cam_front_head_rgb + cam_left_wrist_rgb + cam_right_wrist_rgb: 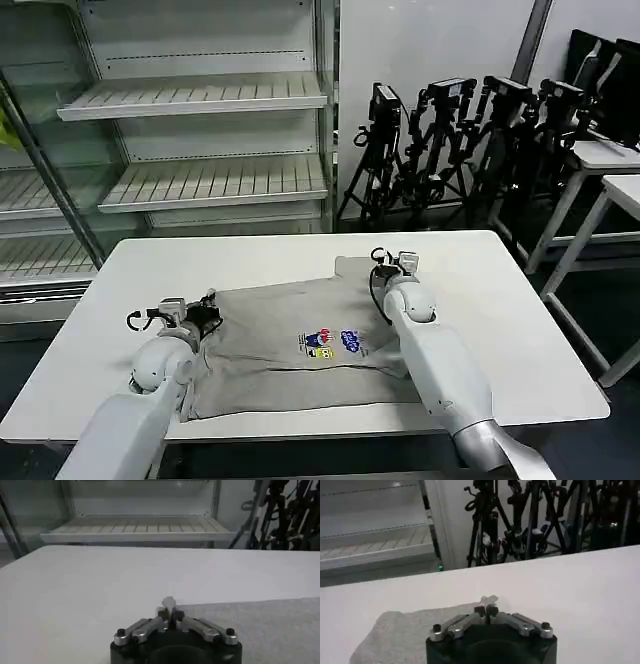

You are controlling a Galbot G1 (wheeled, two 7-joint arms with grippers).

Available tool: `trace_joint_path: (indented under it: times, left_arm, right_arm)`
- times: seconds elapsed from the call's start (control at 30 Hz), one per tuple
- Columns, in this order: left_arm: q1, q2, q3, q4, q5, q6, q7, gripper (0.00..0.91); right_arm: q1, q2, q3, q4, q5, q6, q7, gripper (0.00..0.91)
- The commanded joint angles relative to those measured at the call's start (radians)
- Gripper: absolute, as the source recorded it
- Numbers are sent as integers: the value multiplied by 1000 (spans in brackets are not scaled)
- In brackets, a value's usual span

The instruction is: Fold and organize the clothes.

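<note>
Grippers pinch closed on a grey shirt (300,345) spread flat on the white table (500,300): left gripper (170,605) at its far-left corner, right gripper (489,602) at the far sleeve. Lifting both evenly should keep the fold straight.

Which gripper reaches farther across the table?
The right gripper: it reaches farther across the table, at the shirt's outstretched sleeve. The left gripper sits nearer the robot, at the shirt's opposite edge.
</note>
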Motion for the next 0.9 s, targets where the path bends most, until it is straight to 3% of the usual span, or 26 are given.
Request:
trace_joint_path:
  times: [0.03,0.67,0.9]
  left_arm:
    - [73,24,-58,-181,-39,-2,5,20]
    - [349,85,-144,-510,0,-5,22,20]
    - [470,95,-145,-562,85,-10,30,20]
  right_arm:
    - [-71,-52,2,225,12,78,-3,0]
    - [-429,-225,84,760,20,46,-11,0]
    - [-665,-266,154,911,-70,64,-47,0]
